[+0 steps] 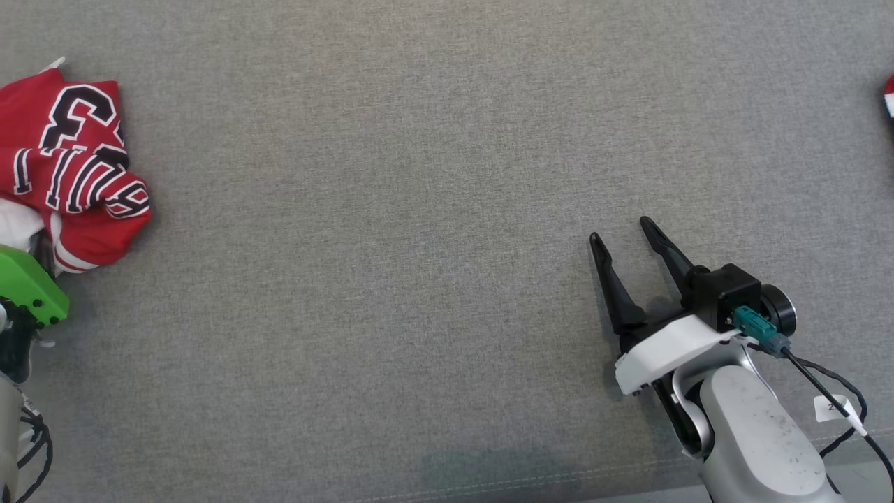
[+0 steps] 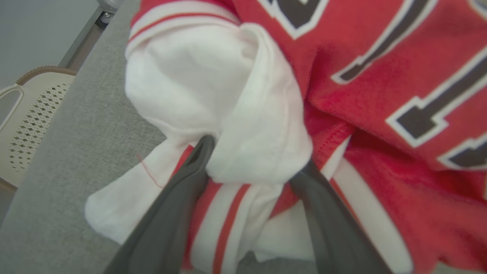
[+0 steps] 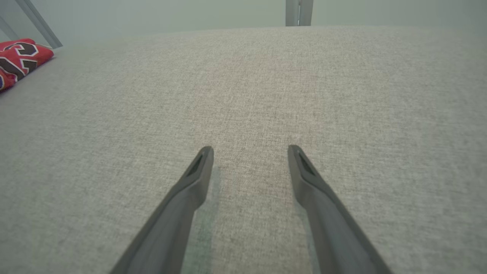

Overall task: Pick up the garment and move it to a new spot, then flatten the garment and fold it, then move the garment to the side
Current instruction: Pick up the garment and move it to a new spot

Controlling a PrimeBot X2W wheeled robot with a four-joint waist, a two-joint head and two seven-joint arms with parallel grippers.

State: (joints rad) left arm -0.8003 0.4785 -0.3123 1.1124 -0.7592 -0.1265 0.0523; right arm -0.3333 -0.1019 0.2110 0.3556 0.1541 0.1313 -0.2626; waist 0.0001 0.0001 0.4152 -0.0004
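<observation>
Two dark-fingered grippers are over a grey cloth-covered table [image 1: 419, 175], well apart from each other. The garment [image 1: 77, 168], a red jersey with black, white-edged lettering and white lining, lies crumpled at the table's left edge in the head view, just beyond the green housing [image 1: 28, 286] of the left arm. In the left wrist view the left gripper [image 2: 258, 152] stands spread wide, one finger on each side of a bunched white fold of the jersey. Both tips touch cloth, but the jaws are not pressed together on it. The right gripper [image 1: 621, 230] sits low over bare table at the lower right, fingers fully apart and holding nothing. From the right wrist view the jersey is a small red heap at the far left.
</observation>
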